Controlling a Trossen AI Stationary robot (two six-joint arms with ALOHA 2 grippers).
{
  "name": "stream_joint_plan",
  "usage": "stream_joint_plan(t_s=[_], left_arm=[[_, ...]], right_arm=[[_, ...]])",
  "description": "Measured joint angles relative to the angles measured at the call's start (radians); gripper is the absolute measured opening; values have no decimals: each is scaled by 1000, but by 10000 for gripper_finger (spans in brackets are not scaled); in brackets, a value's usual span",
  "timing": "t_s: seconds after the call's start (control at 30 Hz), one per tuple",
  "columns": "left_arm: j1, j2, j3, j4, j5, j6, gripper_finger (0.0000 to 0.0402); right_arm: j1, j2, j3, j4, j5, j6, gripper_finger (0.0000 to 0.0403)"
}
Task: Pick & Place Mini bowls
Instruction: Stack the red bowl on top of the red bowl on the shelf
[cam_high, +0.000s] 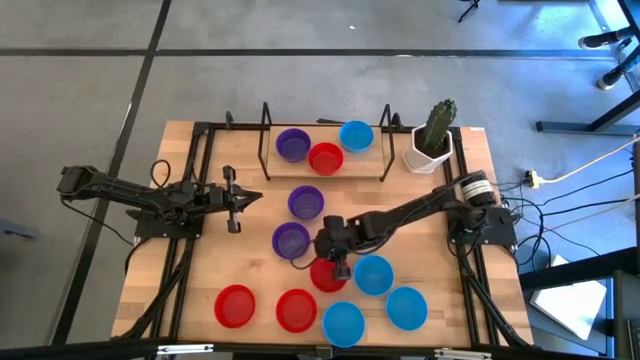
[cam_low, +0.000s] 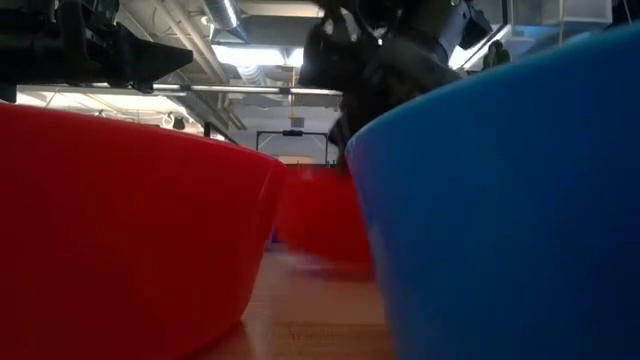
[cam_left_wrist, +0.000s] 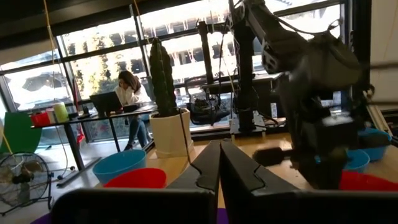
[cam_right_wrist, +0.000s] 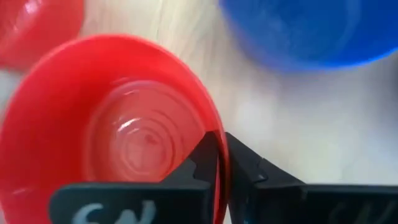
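Here, three bowls (cam_high: 324, 150) in rack (cam_high: 385, 128)

My rig sits in an open-plan robotics lab with office desks.

I see a wooden table (cam_high: 250, 270) on a grey concrete floor (cam_high: 100, 90), big windows (cam_left_wrist: 99, 68), a person (cam_left_wrist: 129, 90) at a laptop (cam_left_wrist: 106, 101), and exposed ceiling ducts (cam_low: 230, 20).
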Motion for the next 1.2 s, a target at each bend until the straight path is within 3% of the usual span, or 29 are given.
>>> stream_joint_plan(t_s=[0.23, 0.4, 0.6, 0.73, 0.97, 1.2], left_arm=[[0, 0, 0, 0, 0, 0, 10], [0, 0, 0, -6, 0, 0, 7], [0, 0, 0, -35, -5, 14, 4], [0, 0, 0, -35, -7, 18, 4], [0, 0, 0, -39, -7, 18, 4], [0, 0, 0, -39, -7, 34, 8]], right_arm=[[-10, -189, 0, -19, -46, -71, 11], [-9, -411, 0, -65, -161, -142, 6], [19, -685, -52, -74, -136, -179, 6], [23, -888, -213, 14, -132, -170, 6], [23, -1254, -636, 247, -95, -161, 7], [23, -1518, -987, 516, -28, -168, 8]])
